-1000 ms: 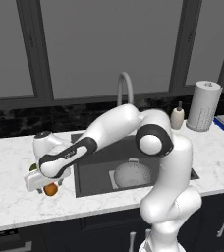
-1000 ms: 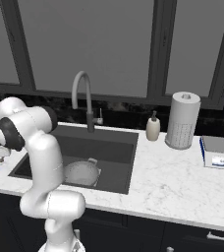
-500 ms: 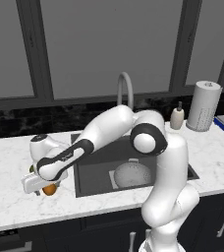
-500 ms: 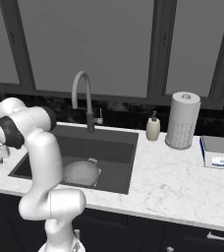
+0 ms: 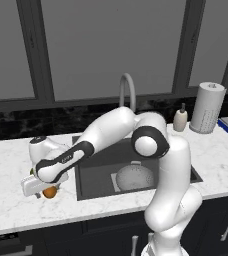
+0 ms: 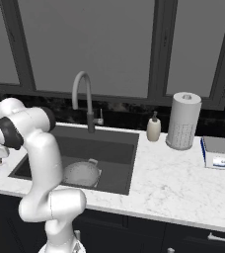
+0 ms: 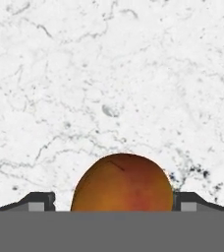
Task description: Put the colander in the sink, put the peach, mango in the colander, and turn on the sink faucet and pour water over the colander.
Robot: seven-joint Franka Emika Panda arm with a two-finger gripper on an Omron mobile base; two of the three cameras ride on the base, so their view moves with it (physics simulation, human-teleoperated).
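The round orange-red peach (image 7: 123,182) lies on the white marble counter left of the sink (image 5: 100,161). My gripper (image 7: 113,203) is down over it and open, one fingertip on each side. The right tip stands at the fruit's edge and the left tip (image 7: 39,201) stands a little off it. From the left base view the hand (image 5: 41,185) covers only the top of the peach (image 5: 49,192). A sliver of the green mango (image 5: 32,171) shows behind the hand. The colander (image 5: 134,177) sits in the dark sink basin, also seen as the colander (image 6: 81,174) under the grey gooseneck faucet (image 6: 82,94).
A paper towel roll (image 5: 207,107), a soap bottle (image 5: 180,120) and a blue-white box (image 6: 217,151) stand on the counter right of the sink. The counter's front edge runs just in front of the peach. Dark windows rise behind the backsplash.
The hand has sunk slightly onto the peach, and the jaws have drawn in a little around it. The colander and the base have not moved.
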